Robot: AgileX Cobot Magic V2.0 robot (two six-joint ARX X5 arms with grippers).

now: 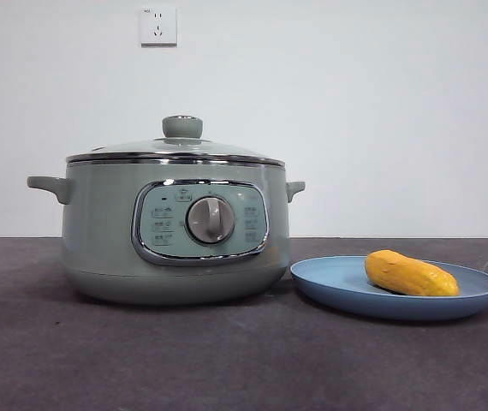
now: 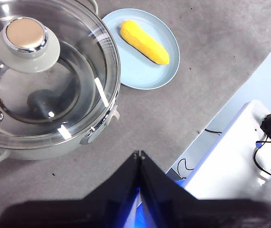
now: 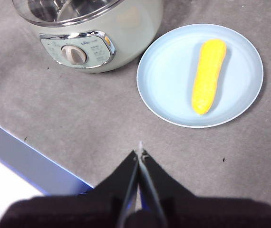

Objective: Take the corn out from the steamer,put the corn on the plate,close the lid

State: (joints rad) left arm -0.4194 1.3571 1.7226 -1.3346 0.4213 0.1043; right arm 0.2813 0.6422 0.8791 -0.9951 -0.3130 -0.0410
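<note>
The sage-green steamer [image 1: 175,227] stands at the left of the table with the glass lid [image 1: 175,147] seated on its rim, green knob up. Beside it on the right lies the light-blue plate [image 1: 338,287], and the yellow corn [image 1: 410,274] rests on its right half. From the left wrist view I look down on the lid [image 2: 45,76], the plate [image 2: 135,71] and the corn [image 2: 144,42]; my left gripper [image 2: 138,153] hangs shut above the table's near edge, holding nothing. My right gripper [image 3: 140,151] is shut and empty, high above the bare cloth near the plate [image 3: 169,80] and corn [image 3: 208,76].
A dark grey cloth covers the table [image 1: 227,360]. A wall socket [image 1: 158,26] sits on the white wall behind the pot. In the left wrist view a white stand with black cables [image 2: 268,152] lies beyond the table's edge.
</note>
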